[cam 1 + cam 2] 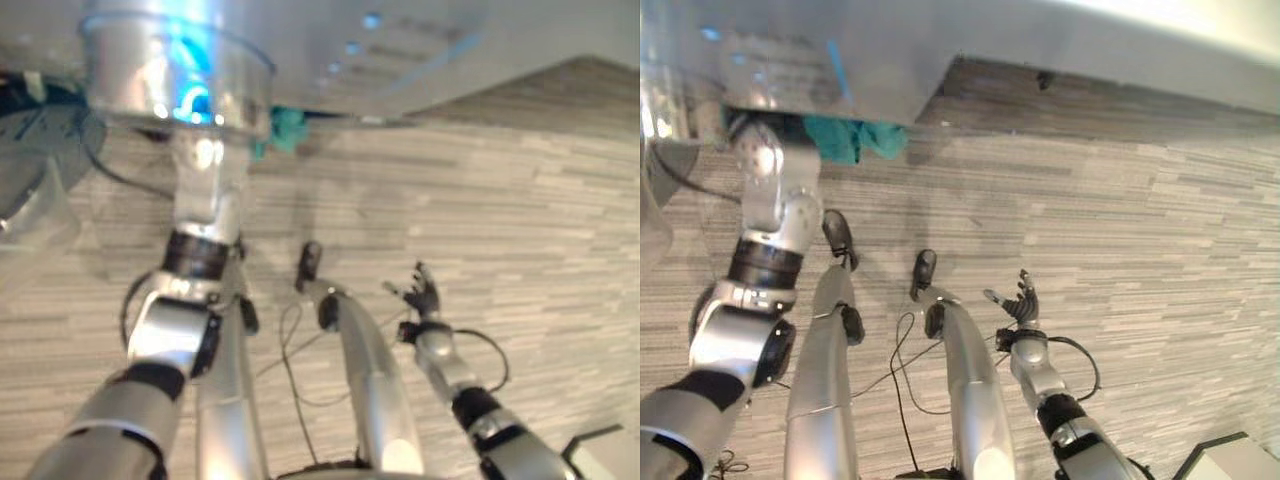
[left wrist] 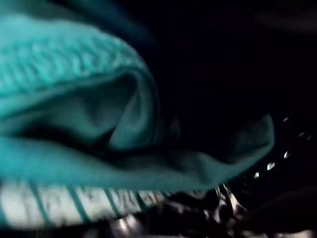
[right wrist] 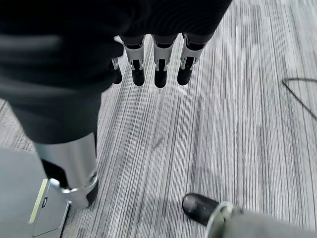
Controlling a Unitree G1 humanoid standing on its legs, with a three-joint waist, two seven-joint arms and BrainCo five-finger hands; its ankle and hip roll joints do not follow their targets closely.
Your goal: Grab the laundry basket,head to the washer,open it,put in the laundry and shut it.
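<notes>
The left arm reaches into the washer with the teal cloth before its hidden fingers, grip unclear, while the right hand hangs with fingers apart; next, I judge, release and withdraw.

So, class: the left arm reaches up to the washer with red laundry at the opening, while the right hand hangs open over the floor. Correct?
Not quite: the laundry is teal, not red, as the left wrist view shows close up. The rest stands: the right hand hangs open over the floor.
</notes>
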